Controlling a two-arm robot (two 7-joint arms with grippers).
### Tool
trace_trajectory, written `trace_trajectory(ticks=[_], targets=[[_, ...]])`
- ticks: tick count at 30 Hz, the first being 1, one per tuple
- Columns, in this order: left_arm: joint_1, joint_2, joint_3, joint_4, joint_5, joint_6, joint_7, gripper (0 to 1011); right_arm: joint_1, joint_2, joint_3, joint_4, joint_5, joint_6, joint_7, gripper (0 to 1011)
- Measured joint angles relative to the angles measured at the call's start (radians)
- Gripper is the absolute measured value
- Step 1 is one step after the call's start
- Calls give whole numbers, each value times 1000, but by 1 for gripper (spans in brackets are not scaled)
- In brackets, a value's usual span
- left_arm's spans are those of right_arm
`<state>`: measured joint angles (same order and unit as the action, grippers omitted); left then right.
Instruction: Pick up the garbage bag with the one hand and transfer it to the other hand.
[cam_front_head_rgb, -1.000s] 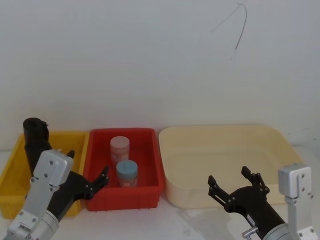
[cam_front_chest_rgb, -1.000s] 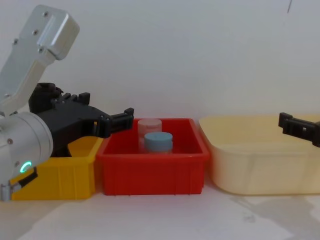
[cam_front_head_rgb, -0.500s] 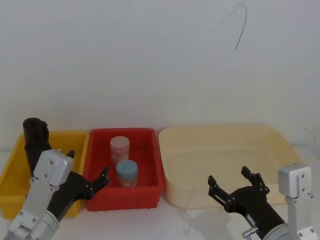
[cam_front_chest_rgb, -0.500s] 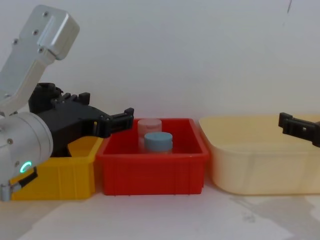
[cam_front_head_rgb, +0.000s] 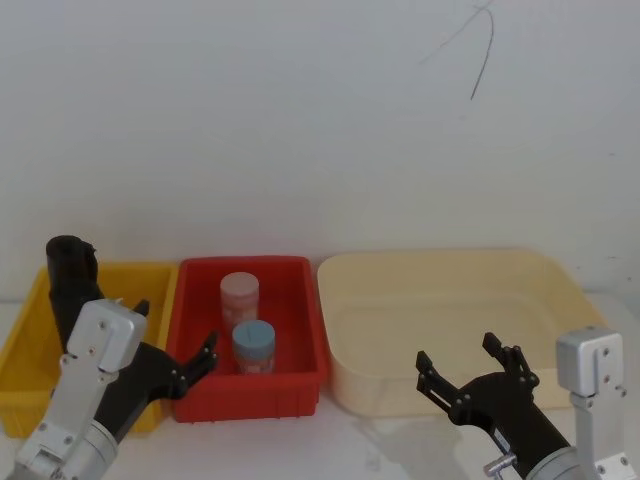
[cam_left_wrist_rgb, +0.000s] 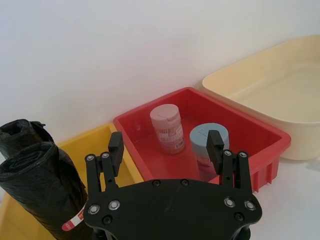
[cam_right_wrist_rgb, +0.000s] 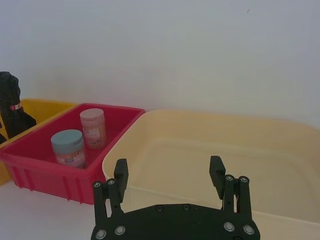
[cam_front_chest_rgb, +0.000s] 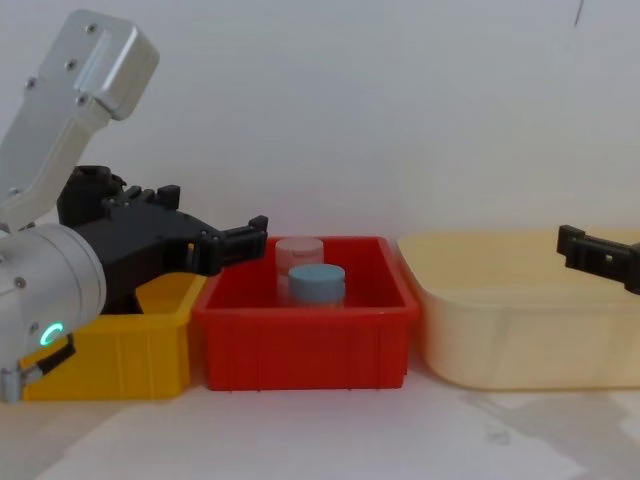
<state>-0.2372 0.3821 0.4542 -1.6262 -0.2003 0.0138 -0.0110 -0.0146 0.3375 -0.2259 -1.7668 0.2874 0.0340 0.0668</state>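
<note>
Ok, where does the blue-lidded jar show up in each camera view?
Head view: blue-lidded jar left of centre, in the red bin.
Chest view: jar near the centre, in front of the pink-lidded jar.
Left wrist view: jar in that bin, beside the pink-lidded one.
Right wrist view: jar, same spot.
Shared landmark: the red bin.

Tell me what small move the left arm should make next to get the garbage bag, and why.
Probably swing the left gripper toward its own left, to line up on the garbage bag. Its jaws are open but point at the red bin, while the bag stands in the yellow bin, untouched.
</note>
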Motion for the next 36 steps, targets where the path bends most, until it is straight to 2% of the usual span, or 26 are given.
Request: trace_trajectory(ticks=[36], targets=[[0, 0, 0, 0, 0, 0, 0, 1000, 0, 0, 0, 0, 0, 0, 0, 1004]])
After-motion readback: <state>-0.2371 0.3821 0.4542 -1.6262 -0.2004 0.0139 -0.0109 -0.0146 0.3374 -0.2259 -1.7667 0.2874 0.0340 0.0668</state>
